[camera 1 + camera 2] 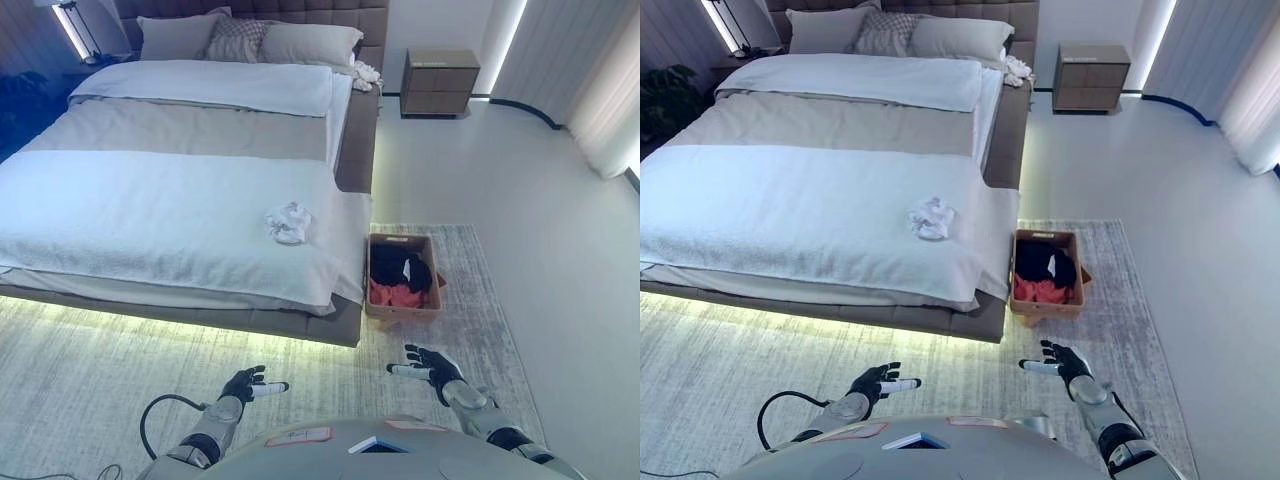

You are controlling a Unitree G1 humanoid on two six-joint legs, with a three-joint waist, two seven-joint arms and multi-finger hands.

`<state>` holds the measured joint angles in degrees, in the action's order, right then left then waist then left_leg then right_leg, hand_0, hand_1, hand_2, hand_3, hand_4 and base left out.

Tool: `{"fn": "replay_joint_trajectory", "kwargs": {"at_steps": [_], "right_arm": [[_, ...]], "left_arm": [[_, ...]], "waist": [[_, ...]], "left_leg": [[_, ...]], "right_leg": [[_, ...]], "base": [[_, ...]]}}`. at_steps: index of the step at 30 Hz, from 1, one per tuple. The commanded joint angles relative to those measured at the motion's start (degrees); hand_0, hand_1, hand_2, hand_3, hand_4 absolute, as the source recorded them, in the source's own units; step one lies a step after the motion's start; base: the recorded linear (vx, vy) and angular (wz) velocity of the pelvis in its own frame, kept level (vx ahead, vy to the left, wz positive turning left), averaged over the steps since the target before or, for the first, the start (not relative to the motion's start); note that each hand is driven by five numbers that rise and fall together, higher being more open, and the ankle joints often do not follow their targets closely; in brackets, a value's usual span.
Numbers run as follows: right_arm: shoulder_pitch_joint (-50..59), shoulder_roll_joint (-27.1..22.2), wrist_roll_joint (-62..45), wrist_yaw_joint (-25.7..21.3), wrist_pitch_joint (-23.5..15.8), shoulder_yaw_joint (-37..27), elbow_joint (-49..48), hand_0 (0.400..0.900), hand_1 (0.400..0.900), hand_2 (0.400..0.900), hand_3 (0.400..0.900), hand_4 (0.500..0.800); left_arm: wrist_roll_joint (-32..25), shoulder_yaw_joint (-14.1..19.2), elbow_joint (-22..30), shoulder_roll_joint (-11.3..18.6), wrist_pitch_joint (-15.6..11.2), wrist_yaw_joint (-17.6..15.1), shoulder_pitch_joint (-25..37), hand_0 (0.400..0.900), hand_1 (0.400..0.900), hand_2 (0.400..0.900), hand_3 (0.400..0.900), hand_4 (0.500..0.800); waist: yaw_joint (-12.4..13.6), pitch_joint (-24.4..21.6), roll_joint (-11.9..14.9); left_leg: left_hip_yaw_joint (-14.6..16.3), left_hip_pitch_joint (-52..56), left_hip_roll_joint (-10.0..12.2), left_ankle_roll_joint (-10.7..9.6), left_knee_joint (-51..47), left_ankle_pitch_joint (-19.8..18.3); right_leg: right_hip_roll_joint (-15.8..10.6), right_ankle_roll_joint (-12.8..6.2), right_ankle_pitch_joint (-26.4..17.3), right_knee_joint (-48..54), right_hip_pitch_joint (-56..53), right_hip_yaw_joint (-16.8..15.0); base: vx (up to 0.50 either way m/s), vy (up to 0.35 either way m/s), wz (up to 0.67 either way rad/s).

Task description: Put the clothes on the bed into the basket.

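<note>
- Two hands hang low over the rug (90,370), both empty: the left hand (248,384) at the lower left and the right hand (428,365) at the lower right, well apart from each other.
- Both hands have relaxed, loosely spread fingers with nothing in them.
- One crumpled white garment (288,222) lies on the white blanket (150,215) of the bed (352,160), near the bed's right edge and well ahead of both hands.
- A second small white bundle (366,74) sits at the far right corner of the bed, beside the pillows (250,42); what it is cannot be told.
- The basket (403,310) stands on the rug just beside the bed's near right corner, ahead of the right hand.
- Inside the basket lie a black garment (398,266) towards the far end and a red-orange garment (395,295) towards the near end.
- A nightstand (440,82) stands against the far wall, to the right of the bed's head.
- A strip of light glows under the bed's near edge.
</note>
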<state>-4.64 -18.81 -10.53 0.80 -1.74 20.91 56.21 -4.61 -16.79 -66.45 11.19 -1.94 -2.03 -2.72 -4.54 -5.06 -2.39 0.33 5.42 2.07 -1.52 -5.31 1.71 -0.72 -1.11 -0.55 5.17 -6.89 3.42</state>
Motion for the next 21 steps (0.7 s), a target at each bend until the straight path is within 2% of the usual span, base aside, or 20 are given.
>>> {"fn": "replay_joint_trajectory", "kwargs": {"at_steps": [1, 21], "right_arm": [[1.7, 0.1, -0.5, 0.1, -2.7, -1.4, -0.4, 0.900, 0.900, 0.900, 0.900, 0.800], [1.7, -1.1, -0.1, -0.1, -2.8, -1.6, -1.8, 0.900, 0.900, 0.900, 0.900, 0.800]], "left_arm": [[-1.0, 0.7, 0.8, 1.5, -2.3, -0.1, 2.2, 0.900, 0.900, 0.900, 0.900, 0.800], [-1.5, 1.0, 1.1, 1.8, -2.0, -0.3, 2.2, 0.900, 0.900, 0.900, 0.900, 0.800]], "waist": [[1.0, -2.9, 4.2], [1.3, -1.2, 4.8]], "left_leg": [[0.1, -3.5, -1.5, -1.3, 0.3, -0.5], [-1.2, -3.6, -0.2, -1.9, 1.5, -0.3]], "right_leg": [[-2.5, -3.14, 3.2, -0.2, 1.0, -0.8], [-0.9, -1.74, 4.2, -0.2, 0.4, -0.4]], "base": [[0.00, 0.000, 0.00], [0.00, -0.030, 0.03]]}}
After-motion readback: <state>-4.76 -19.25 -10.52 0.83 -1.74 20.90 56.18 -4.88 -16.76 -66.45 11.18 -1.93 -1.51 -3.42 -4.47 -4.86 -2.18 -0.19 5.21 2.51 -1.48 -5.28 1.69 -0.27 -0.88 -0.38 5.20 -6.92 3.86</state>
